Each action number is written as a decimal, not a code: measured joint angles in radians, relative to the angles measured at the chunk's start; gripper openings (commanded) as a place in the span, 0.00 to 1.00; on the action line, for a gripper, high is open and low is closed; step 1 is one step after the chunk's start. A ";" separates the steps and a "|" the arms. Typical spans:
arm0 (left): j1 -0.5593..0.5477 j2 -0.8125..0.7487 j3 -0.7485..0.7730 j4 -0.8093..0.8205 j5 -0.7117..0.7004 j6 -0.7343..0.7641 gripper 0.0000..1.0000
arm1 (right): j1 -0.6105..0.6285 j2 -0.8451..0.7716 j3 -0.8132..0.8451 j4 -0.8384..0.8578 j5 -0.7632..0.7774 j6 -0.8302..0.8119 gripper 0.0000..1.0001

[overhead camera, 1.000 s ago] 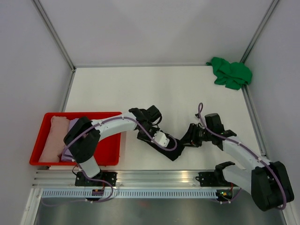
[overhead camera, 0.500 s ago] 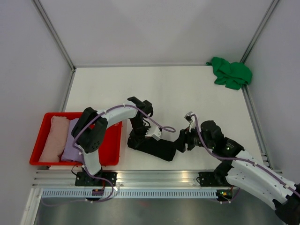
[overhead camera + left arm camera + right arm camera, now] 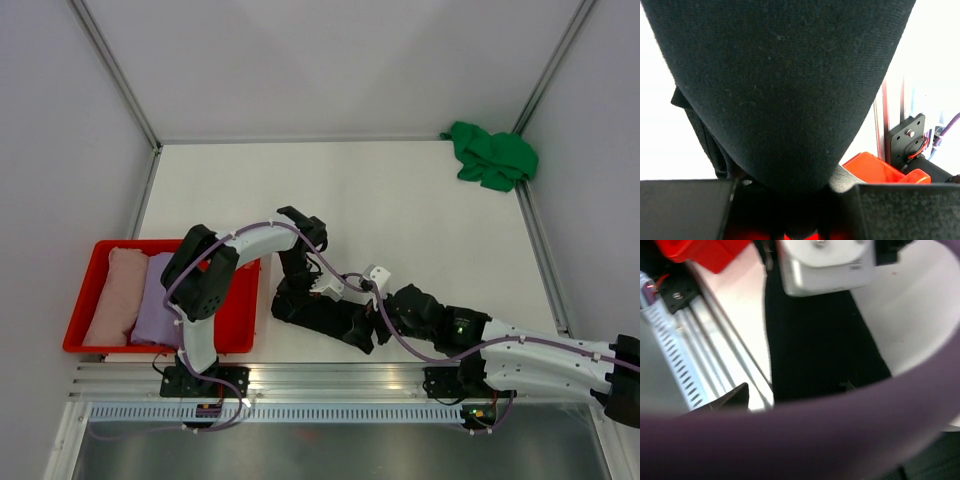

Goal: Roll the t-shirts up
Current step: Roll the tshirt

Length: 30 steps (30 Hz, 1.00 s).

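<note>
Overhead view: the black t-shirt (image 3: 335,318) lies bunched in a long bundle on the white surface (image 3: 400,190), close to its near edge and just right of the red tray (image 3: 130,243). The left tool (image 3: 300,295) points down onto the bundle's left end, and the right tool (image 3: 380,318) meets its right end, so the cloth sits between the two. The left arm arches over the tray's right rim and partly hides it. In the tray lie a pink t-shirt (image 3: 112,295) and a lilac t-shirt (image 3: 155,300), side by side. The green t-shirt (image 3: 492,157) lies crumpled in the far right corner, well apart from both arms. Left wrist view: black cloth fills about half the frame and narrows down into the gap between the fingers (image 3: 685,210), which clamp a thick fold of it; a corner of the red tray and a black bracket (image 3: 907,137) show at the right. Right wrist view: a blurred purple cable (image 3: 805,435) crosses the lower frame and hides most of this tool, so whether its jaws are apart or closed cannot be told. Beyond the cable appear the black cloth, the white housing (image 3: 825,265) of the left wrist above it, and the aluminium rail (image 3: 700,350) at the left.
</note>
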 measured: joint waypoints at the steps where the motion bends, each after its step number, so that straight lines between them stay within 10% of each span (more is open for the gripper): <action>1: 0.000 0.002 0.000 -0.001 0.000 0.003 0.07 | 0.012 0.012 0.000 -0.001 0.031 0.002 0.91; 9: 0.008 0.015 0.002 -0.016 -0.002 0.023 0.13 | 0.059 0.167 0.019 -0.028 0.206 0.077 0.83; 18: 0.012 0.024 0.014 -0.030 -0.001 0.030 0.32 | 0.060 0.171 -0.004 0.019 0.221 0.176 0.06; 30: 0.026 -0.018 0.024 0.005 0.018 0.028 0.82 | 0.010 0.052 -0.138 0.053 0.116 0.352 0.00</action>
